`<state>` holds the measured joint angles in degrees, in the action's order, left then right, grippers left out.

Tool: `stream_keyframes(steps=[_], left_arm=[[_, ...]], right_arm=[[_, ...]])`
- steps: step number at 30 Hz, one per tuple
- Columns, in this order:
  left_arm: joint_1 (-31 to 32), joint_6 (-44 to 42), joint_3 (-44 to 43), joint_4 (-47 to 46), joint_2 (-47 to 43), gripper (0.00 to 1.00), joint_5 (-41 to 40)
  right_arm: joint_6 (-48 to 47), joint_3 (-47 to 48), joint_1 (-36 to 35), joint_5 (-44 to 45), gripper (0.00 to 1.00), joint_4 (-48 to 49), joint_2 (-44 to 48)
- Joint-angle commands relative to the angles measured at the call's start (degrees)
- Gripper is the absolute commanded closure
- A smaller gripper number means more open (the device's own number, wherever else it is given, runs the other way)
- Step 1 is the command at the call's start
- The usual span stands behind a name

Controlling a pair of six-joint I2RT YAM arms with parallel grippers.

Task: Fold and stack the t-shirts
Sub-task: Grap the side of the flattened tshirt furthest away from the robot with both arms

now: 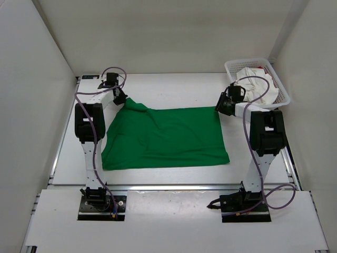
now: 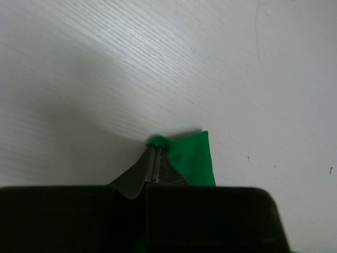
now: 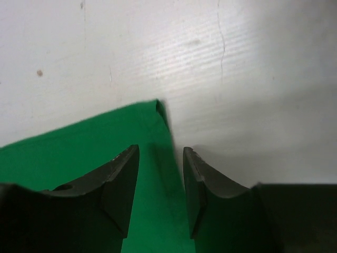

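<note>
Green t-shirt [image 1: 166, 137]: spread on table [image 1: 174, 87], mid-field | left gripper [image 2: 154, 150]: jaws closed on its far-left corner | right gripper [image 3: 160, 152]: jaws apart, astride its far-right corner | white t-shirt [image 1: 258, 87]: in basket [image 1: 234, 66], far right

I'm seeing a white wood-grain table [image 1: 174, 87] boxed in by plain white walls [image 1: 158, 31] on three sides, evenly lit, soft shadows.
</note>
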<state>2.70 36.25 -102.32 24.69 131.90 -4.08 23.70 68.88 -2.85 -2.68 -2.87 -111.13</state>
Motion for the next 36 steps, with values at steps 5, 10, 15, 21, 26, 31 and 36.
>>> stream_keyframes(steps=[5, 10, 15, 21, 26, 31, 36], left_arm=[[-0.1, 0.6, 2.0, -2.2, -7.7, 1.0, 1.1], [-0.2, 0.7, 2.9, -2.6, -8.3, 1.0, 1.4], [-0.5, 0.7, 3.8, -3.2, -8.8, 1.0, 1.5], [-0.6, 0.8, 4.5, -3.3, -10.4, 1.0, 2.9], [-2.7, 5.3, 11.2, -6.3, -16.0, 1.0, 9.2], [-4.6, 5.6, 17.5, -6.5, -23.6, 1.0, 12.4], [-5.9, 5.3, 25.1, -6.0, -32.9, 1.0, 14.5]], right_arm=[[-1.3, 11.4, -0.9, 2.1, 0.63, -4.3, -6.5], [-1.6, 14.4, -0.9, 1.4, 0.68, -6.4, -8.7], [-1.2, 16.8, -0.9, 0.6, 0.81, -8.4, -10.2], [-1.3, 15.9, -1.8, 2.2, 0.99, -7.5, -8.4], [-1.9, 12.2, -1.0, 1.3, 1.0, -8.3, -0.3], [-1.6, 4.5, 0.6, -2.9, 1.0, -10.3, 7.4], [-0.2, -3.9, 0.0, -4.0, 1.0, -8.6, 15.0]])
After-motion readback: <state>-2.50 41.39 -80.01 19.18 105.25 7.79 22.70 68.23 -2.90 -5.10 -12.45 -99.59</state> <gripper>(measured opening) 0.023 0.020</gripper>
